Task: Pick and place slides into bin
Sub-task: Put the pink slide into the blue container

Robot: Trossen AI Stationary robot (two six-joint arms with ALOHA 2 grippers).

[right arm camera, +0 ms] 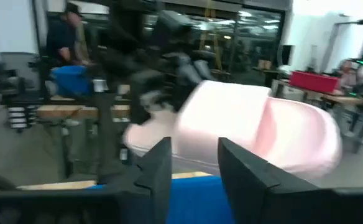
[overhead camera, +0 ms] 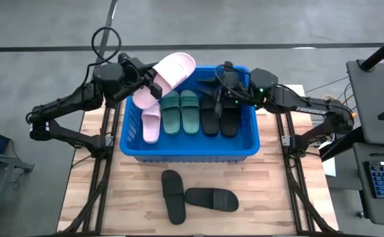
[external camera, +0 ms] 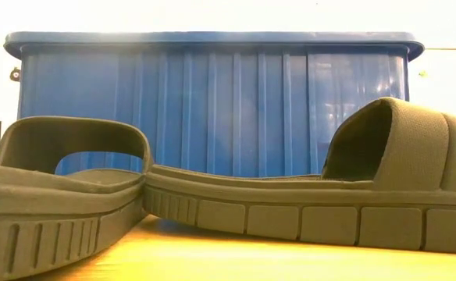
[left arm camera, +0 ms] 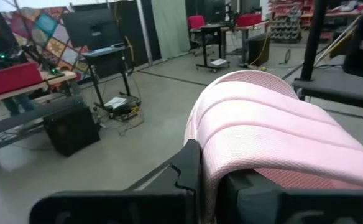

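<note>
The blue bin stands mid-table and holds one pale pink slide, two sage green slides and two black slides, lying flat on its floor. My left gripper is shut on the second pink slide, above the bin's far left corner. My right gripper is open and empty above the bin's far right part; its wrist view shows the held pink slide farther off. Two more black slides lie on the table in front of the bin. My left gripper pinches the pink slide between its two fingers at the edge of the wide strap, about midway along the slide's length. The fingers come from the table's left side. The slide is lifted clear above the bin's rim, tilted, with one end pointing toward the far right.
The two black slides on the table touch each other and fill the low view in front of the bin's near wall. Bare wood lies to either side of them. A person stands in the room beyond.
</note>
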